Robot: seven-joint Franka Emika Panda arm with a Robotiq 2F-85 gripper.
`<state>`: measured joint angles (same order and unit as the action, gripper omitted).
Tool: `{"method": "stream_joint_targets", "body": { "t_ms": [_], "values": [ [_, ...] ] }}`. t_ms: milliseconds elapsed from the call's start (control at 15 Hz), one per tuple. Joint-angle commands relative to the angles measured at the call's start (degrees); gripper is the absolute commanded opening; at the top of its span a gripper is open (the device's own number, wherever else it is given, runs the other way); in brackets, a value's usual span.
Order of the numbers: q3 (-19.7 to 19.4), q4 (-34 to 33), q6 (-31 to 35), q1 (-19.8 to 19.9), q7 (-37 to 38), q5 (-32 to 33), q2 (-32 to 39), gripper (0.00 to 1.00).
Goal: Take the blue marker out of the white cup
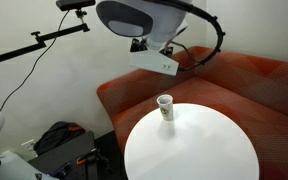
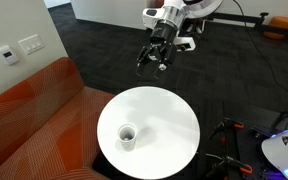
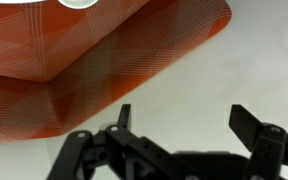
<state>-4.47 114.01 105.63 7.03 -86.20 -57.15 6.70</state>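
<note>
Jaws spread wide and empty, the tool (image 2: 154, 64) hung high beyond the far edge of the table (image 2: 174, 105), clear to descend on the white cup (image 2: 128, 134).

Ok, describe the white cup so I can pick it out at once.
Find the round white table beside the orange sofa. On the part of it nearest the sofa stands the white cup, small and slightly tapered. It is the only thing standing on the tabletop, and an exterior view shows a greenish mark on its side.
</note>
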Motion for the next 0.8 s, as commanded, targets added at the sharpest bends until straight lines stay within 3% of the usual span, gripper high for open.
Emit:
{"method": "stream_joint_targets", "body": {
  "t_ms": [0, 200, 733],
  "values": [
    [-0.4, -3.8, -9.6, 1.6, -9.6, -0.6, 4.0, 1.00],
    [-0.3, -4.6, -9.6, 1.6, -15.5, 1.1, 6.4, 1.00],
    [0.3, -5.6, 1.9, 1.0, -22.0, 0.0, 12.2, 1.00]
  ]
}}
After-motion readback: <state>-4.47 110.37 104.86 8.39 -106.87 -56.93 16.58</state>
